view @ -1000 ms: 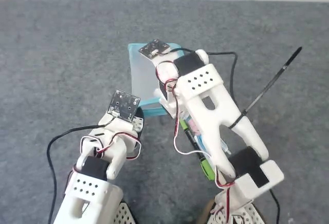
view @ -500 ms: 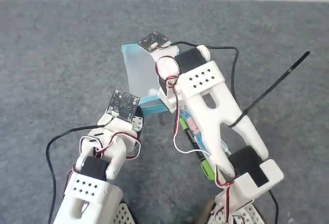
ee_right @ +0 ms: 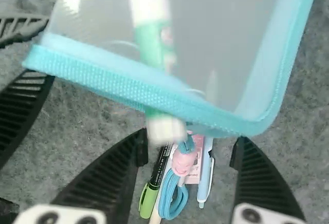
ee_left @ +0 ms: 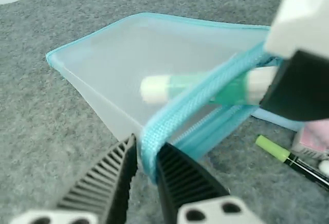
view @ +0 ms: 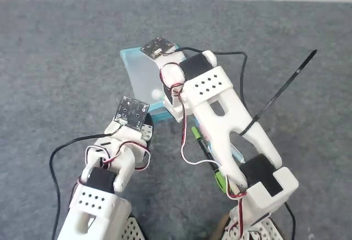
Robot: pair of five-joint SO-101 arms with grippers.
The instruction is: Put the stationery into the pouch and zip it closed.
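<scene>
The grey tabletop point(view: 66, 58) carried a translucent pouch point(view: 140, 75) with a teal zip edge, lying just ahead of both arms with its mouth facing them. The left tool point(ee_left: 146, 147) was nearly closed, pinching that teal rim. The right tool point(ee_right: 191, 142) stood wide open at the mouth, gripping nothing. A green-and-white marker point(ee_right: 151, 44) lay mostly inside the pouch, its white end poking out past the rim. A green pen point(ee_right: 151, 203), a light blue pen point(ee_right: 205, 183) and a pink eraser point(ee_right: 180, 165) waited on the tabletop beside the mouth. The narrow pinch looked likely to slip, letting the mouth sag shut. If the pouch tipped, the marker might slide back out.
</scene>
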